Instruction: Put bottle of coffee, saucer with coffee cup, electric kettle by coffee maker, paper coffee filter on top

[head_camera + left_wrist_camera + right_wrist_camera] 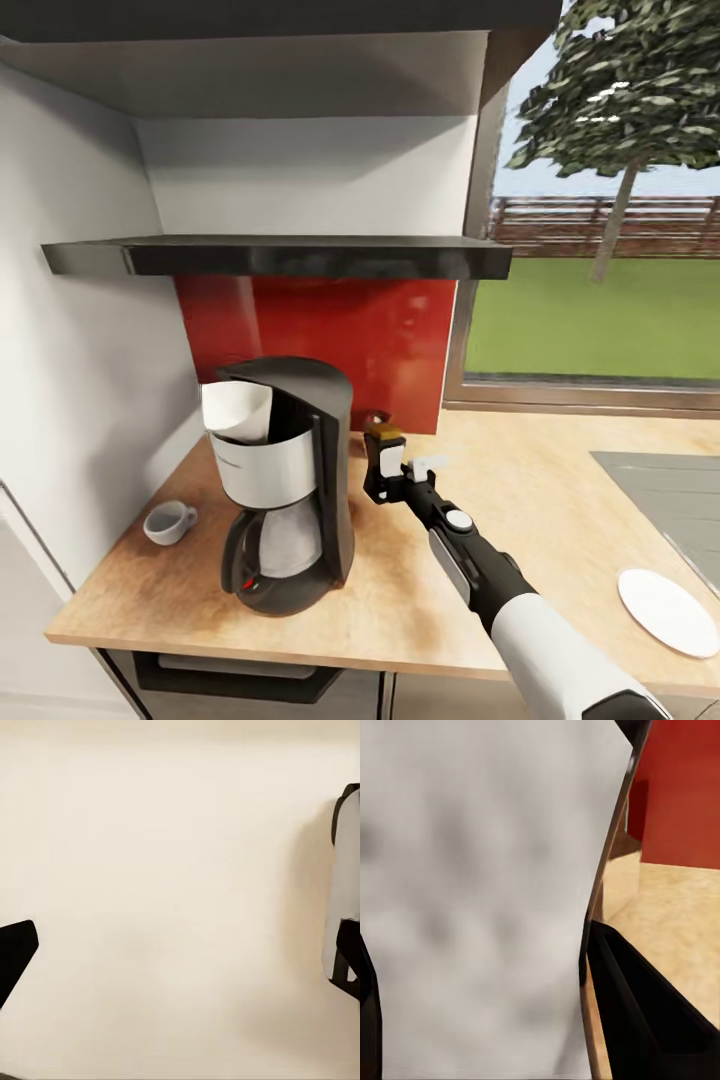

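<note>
The right gripper (385, 462), at the centre of the head view, is clamped on the bottle of coffee (384, 437), held upright with its yellow cap uppermost, its white label looming between the dark fingers (641, 1009) in the right wrist view. The bottle hangs low over the countertop (520, 470), just right of the coffee maker (285, 485), so the coming move is probably a short drop straight down. Farther out, the coffee cup (168, 521) stands at left and the saucer (667, 610) at lower right; the left gripper is spread.
</note>
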Robot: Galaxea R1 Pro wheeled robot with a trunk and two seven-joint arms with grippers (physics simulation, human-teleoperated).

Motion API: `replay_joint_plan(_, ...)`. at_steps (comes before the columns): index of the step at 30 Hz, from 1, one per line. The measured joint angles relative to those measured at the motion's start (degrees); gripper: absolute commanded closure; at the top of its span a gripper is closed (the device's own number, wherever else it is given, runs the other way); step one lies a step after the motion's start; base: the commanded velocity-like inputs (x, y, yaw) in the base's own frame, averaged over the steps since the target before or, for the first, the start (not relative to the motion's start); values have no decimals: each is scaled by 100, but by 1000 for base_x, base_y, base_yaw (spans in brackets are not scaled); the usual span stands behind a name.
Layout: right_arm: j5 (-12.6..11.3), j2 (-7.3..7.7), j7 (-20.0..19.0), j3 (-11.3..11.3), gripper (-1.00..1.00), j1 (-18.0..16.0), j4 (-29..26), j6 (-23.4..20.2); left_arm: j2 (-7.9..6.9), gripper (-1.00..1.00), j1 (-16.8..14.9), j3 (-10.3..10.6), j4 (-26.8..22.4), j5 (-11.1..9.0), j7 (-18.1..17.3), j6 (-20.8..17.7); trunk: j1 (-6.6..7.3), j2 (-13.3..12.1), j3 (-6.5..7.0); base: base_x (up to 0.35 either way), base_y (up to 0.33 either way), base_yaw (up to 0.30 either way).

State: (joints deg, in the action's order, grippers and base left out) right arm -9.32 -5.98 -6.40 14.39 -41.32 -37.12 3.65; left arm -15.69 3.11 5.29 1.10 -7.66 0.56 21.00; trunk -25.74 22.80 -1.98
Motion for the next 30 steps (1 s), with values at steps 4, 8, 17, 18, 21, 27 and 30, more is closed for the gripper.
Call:
replay_joint_plan(4,0,-1,-1,-1,100,-1,2,0,-4,-100,0,-18,-7,1,6,-197,-1,0,0,21,52,0)
replay_joint_plan(8,5,-1,3,-6,100,-1,5,0,2,-100,0,-7,-7,9,8,-225,-1,0,0,3,7,0)
replay_joint_plan(17,8,42,89,-35,100,-1,173,84,12,-100,0,-5,-11,28,8,-230,0,1,0,24,45,0)
replay_joint_plan(18,8,46,126,-33,100,-1,207,146,10,-100,0,-7,-12,28,8,-231,0,1,0,71,19,0)
replay_joint_plan(21,8,50,189,-31,100,0,327,345,5,-100,0,-4,-12,28,8,-232,-1,1,0,57,8,0)
replay_joint_plan(27,8,69,202,-36,100,-1,361,456,4,-100,0,14,-7,39,15,-283,-1,0,0,9,1,0)
replay_joint_plan(30,7,97,206,-45,100,-1,352,462,4,-100,0,34,-10,43,16,-510,-1,0,0,0,0,0)
